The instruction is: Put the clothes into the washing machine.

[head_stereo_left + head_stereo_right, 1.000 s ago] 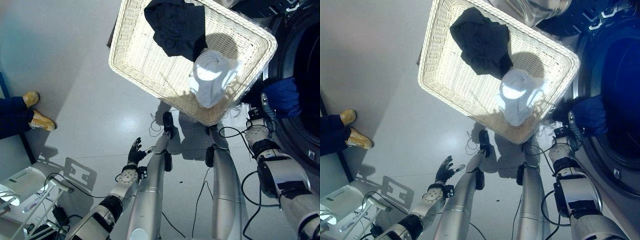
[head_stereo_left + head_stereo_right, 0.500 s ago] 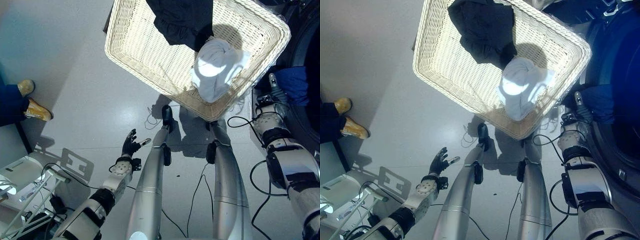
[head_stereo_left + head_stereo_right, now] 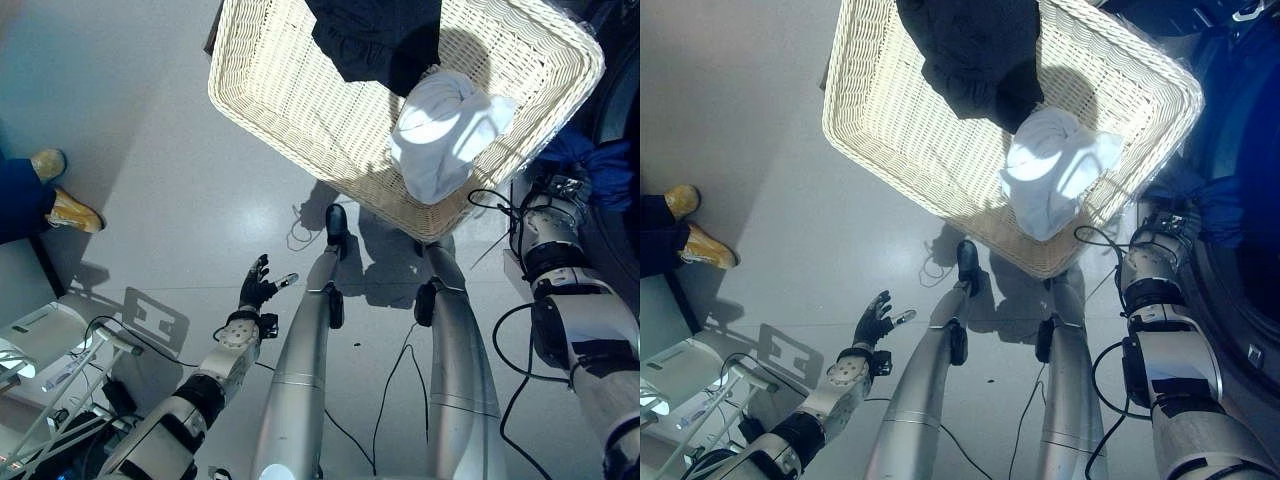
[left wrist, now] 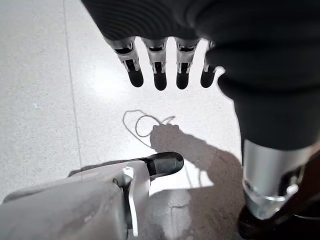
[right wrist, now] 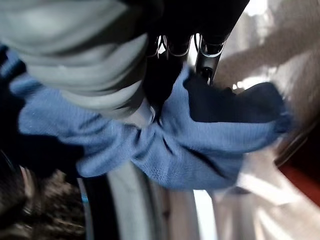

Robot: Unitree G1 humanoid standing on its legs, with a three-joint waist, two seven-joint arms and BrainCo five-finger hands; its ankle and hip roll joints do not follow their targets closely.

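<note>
I have the wicker basket (image 3: pixel 300 100) at twelve o'clock on the grey floor (image 3: pixel 150 200), with a black garment (image 3: pixel 375 40) and a balled white garment (image 3: pixel 440 130) inside it, the white one toward the corner nearest the washer (image 3: pixel 1240 230) at three o'clock. My right robot hand (image 5: pixel 205 50) has its fingers closed on a blue garment (image 5: pixel 200 135), which hangs at the washer's opening, just beside the basket's corner. My left robot hand (image 3: pixel 258 288) hovers at seven o'clock over the floor, fingers spread and straight, holding nothing. A person's shoes (image 3: pixel 60 195) show at nine o'clock.
</note>
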